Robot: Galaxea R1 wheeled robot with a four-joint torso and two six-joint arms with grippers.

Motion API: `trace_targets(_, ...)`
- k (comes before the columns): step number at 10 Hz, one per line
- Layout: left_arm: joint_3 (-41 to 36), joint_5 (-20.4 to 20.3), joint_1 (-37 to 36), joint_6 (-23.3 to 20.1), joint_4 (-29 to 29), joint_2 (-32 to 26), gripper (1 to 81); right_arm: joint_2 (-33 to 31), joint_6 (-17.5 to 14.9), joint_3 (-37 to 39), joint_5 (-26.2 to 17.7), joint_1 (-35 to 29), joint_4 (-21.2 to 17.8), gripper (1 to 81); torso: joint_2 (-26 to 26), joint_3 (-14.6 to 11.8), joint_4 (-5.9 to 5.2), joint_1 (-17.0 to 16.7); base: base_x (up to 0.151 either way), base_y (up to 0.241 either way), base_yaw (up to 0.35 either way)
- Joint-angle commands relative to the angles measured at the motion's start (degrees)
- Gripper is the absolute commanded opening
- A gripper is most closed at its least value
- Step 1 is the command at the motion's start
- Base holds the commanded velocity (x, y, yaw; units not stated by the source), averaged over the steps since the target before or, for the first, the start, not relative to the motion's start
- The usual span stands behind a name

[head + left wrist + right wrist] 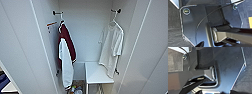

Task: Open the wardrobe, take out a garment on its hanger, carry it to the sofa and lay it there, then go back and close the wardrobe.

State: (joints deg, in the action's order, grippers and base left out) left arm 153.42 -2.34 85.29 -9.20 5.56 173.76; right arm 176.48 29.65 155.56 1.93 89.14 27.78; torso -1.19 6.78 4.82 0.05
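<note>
The wardrobe (85, 37) stands open in front of me in the head view, its white doors swung wide on the left (22, 50) and right (150, 50). Inside on the right, the garment (112, 47), a white short-sleeved T-shirt, hangs on its white hanger (114, 22) from a dark peg (116, 11) on the side wall. It hangs straight, its hem just above a white shelf (96, 73). In both wrist views my own dark plates sit over dark carpet (174, 31).
A maroon jacket with white sleeves (66, 52) hangs from a peg (55, 12) on the wardrobe's left wall. An orange tag (51, 24) is fixed beside it. Small items (75, 88) lie on the wardrobe floor. Something blue (3, 81) shows past the left door.
</note>
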Motion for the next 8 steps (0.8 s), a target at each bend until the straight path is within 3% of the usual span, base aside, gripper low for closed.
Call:
trace_targets(1,-0.2,3.4,-2.3,-0.6,-0.5,-0.2,81.1,0.3,0.1,-0.2,-2.8,-1.7,0.5,81.1,0.0,0.0,0.0,0.0,0.097,0.0,0.0)
trace_targets(8,-0.2,3.3,-2.0,-0.6,-0.5,-0.3,81.1,0.3,-0.3,-0.4,-2.8,-1.9,0.9,81.1,0.0,0.0,0.0,0.0,0.101,0.0,0.0)
